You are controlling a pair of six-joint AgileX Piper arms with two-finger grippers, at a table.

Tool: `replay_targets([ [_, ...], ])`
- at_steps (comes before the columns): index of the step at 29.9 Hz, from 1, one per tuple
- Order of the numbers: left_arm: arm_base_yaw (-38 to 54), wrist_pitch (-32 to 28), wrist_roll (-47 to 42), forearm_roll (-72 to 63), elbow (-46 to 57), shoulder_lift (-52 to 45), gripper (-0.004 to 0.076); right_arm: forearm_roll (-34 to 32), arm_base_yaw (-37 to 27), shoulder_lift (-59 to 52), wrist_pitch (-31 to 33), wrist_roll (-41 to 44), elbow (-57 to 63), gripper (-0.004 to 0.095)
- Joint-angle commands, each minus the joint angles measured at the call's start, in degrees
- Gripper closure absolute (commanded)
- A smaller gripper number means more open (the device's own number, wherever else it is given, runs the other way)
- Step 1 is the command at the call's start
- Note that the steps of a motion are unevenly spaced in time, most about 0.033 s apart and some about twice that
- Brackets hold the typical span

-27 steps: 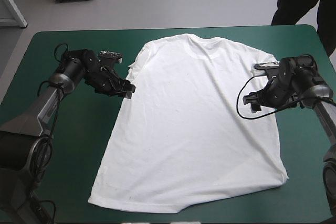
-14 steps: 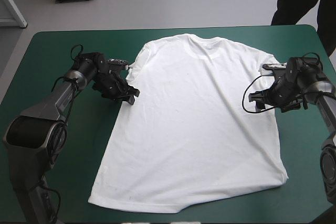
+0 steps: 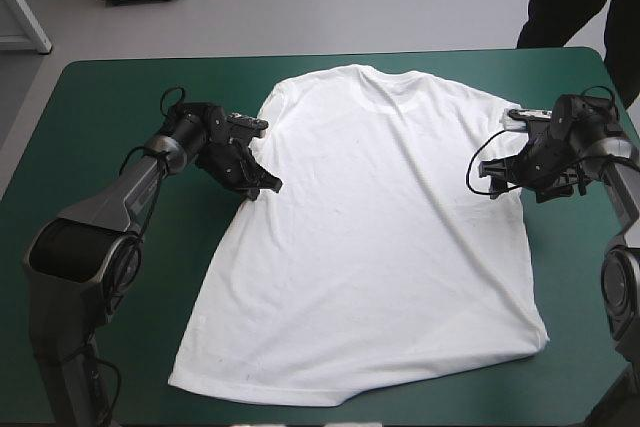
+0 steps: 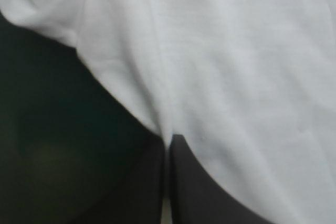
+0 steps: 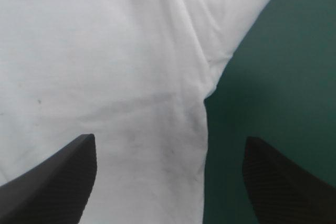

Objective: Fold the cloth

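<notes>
The white T-shirt [image 3: 380,237] lies spread flat on the teal-green cover, collar toward the far edge and hem near the front edge. My left gripper [image 3: 268,185] is at the shirt's left side seam, just below the left sleeve. In the left wrist view its black fingers meet in a point [image 4: 168,136], shut on the T-shirt's edge [image 4: 131,103]. My right gripper [image 3: 497,179] hovers low over the right side seam under the right sleeve. It stands open [image 5: 169,139], one finger over the T-shirt [image 5: 105,77] and the other over bare cover.
Bare teal-green cover [image 3: 120,277] runs down the shirt's left side, with a narrower strip [image 3: 580,277] on the right. The shirt's hem lies close to the table's front edge [image 3: 400,417].
My left gripper slid right onto the shirt's left edge and went from open to shut there. My right gripper sank slightly toward the right sleeve and stayed open.
</notes>
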Motion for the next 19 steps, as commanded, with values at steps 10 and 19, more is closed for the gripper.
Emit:
replay_targets([
  [10,-1.1,2.4,-0.6,-2.0,-0.2,-0.2,0.0746,-0.1,-0.5,1.6,-0.2,-1.9,-1.8,0.0239],
  [19,-1.1,3.1,-0.3,-2.0,-3.4,-0.2,0.0746,2.3,-0.1,4.4,0.5,-2.7,-1.8,0.0475],
])
